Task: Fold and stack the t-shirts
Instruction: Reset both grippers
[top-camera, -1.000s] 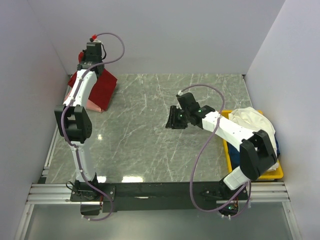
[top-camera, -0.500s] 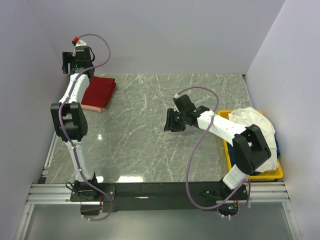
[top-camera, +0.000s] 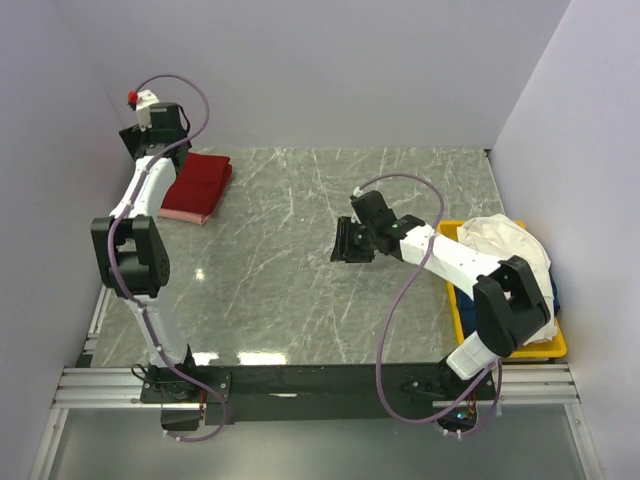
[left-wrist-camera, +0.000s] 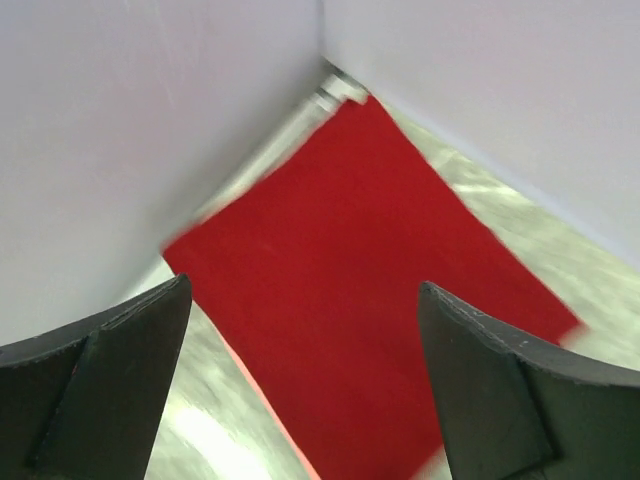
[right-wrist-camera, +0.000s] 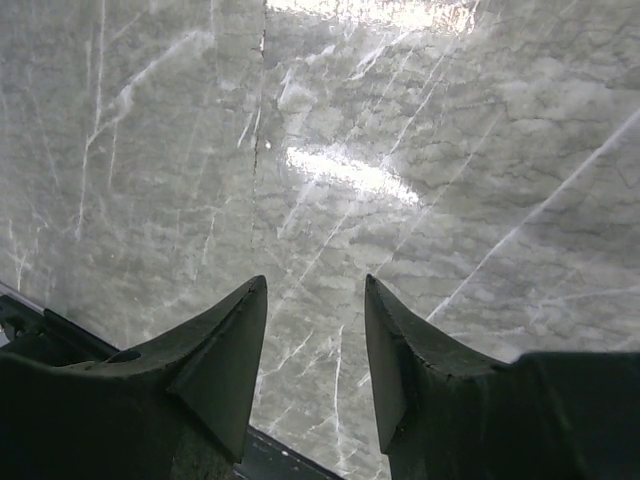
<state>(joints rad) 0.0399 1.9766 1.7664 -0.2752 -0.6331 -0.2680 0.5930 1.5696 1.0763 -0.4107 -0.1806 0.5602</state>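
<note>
Top external view, deep red t-shirt (top-camera: 200, 178) folded flat at far-left corner atop salmon pink t-shirt (top-camera: 188, 213), cream white t-shirt (top-camera: 500, 240) heaped on yellow tray (top-camera: 556, 345), left gripper (left-wrist-camera: 303, 290) spread wide, empty, above the red cloth, right gripper (right-wrist-camera: 315, 285) narrow gap, empty, over marble table (top-camera: 300, 290)

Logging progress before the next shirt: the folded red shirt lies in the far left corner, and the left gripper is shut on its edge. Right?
Not quite. The folded red shirt does lie in the far left corner, but the left gripper is open above it, holding nothing; the left wrist view shows it spread wide apart.
</note>
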